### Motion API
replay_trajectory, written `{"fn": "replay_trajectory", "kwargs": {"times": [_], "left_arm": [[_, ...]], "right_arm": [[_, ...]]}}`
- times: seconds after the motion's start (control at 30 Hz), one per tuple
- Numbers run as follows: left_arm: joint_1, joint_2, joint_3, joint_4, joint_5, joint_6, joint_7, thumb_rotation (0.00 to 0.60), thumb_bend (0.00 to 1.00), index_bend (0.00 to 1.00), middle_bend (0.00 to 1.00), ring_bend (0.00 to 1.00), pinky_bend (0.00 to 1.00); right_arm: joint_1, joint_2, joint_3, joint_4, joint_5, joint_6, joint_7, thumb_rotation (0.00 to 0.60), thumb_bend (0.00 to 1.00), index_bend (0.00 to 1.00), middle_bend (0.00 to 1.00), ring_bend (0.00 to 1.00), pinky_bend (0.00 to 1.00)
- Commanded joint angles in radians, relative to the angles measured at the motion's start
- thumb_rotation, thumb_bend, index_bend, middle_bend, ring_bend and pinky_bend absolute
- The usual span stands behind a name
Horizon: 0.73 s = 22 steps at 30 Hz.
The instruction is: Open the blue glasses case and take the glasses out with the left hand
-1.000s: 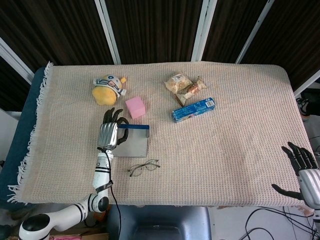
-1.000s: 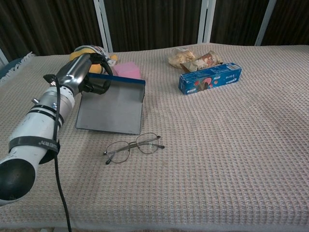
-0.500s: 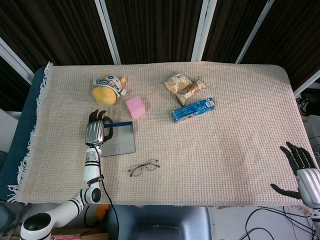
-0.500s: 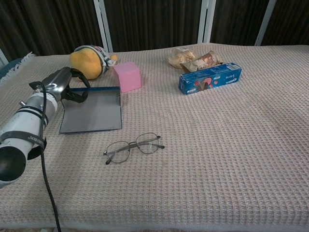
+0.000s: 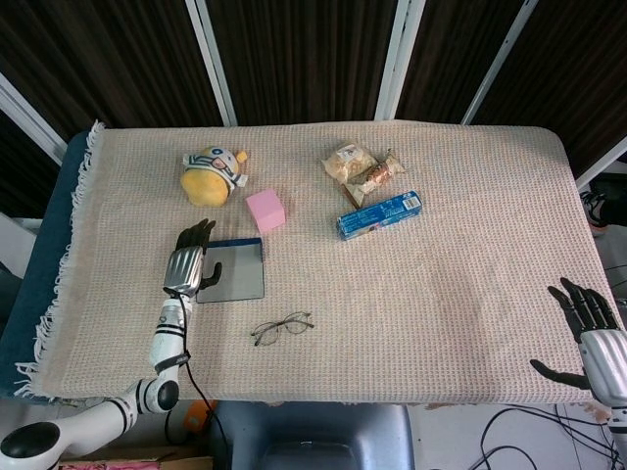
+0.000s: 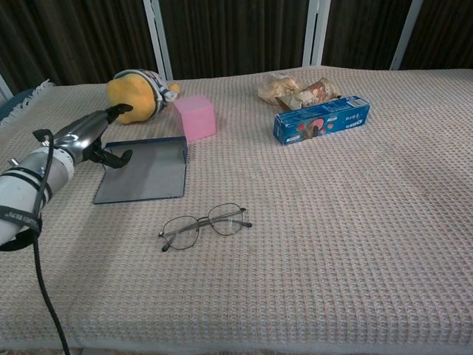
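The blue glasses case (image 5: 235, 270) (image 6: 145, 170) lies flat on the tablecloth as a grey sheet with a blue far edge. My left hand (image 5: 185, 265) (image 6: 90, 137) hovers at the case's left edge, fingers apart and stretched forward, the thumb close to the edge and nothing in its grasp. The thin wire-framed glasses (image 5: 281, 328) (image 6: 203, 225) lie on the cloth in front of the case, apart from it and from the hand. My right hand (image 5: 591, 331) stays at the table's front right corner with its fingers spread, holding nothing; the chest view does not show it.
A yellow plush toy (image 5: 211, 175) (image 6: 135, 93) and a pink cube (image 5: 265, 210) (image 6: 196, 117) sit just behind the case. Further right lie a blue box (image 5: 379, 214) (image 6: 322, 119) and snack packets (image 5: 361, 166) (image 6: 299, 91). The fringed cloth edge (image 5: 59, 284) runs along the left.
The left hand carried the case leftward and lowered it flat onto the cloth, then its fingers opened off it. Glasses and right hand stayed where they were.
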Motion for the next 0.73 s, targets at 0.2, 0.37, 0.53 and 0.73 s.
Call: {"fn": "replay_trajectory", "kwargs": {"times": [0.2,0.37,0.53,0.73], "left_arm": [[0.366,0.518,0.33,-0.575,0.32,0.357,-0.047,0.6,0.43,0.0,0.0,0.0,0.0],[0.508,0.554,0.435,-0.527,0.415,0.527,-0.042,0.6,0.42,0.0,0.0,0.0,0.0],[0.522,0.577,0.461,-0.514,0.481,0.544,-0.058,0.6,0.42,0.0,0.0,0.0,0.0],[0.517,0.576,0.443,-0.509,0.483,0.523,-0.064,0.6,0.42,0.0,0.0,0.0,0.0]], "right_arm": [[0.004,-0.013,-0.007,-0.011,-0.006,-0.012,-0.043,0.6,0.2,0.0,0.0,0.0,0.0],[0.011,-0.028,-0.01,-0.018,-0.01,-0.028,-0.085,0.6,0.2,0.0,0.0,0.0,0.0],[0.024,-0.047,-0.018,-0.029,-0.015,-0.058,-0.142,0.6,0.2,0.0,0.0,0.0,0.0],[0.023,-0.049,-0.018,-0.033,-0.002,-0.063,-0.161,0.6,0.2,0.0,0.0,0.0,0.0]]}}
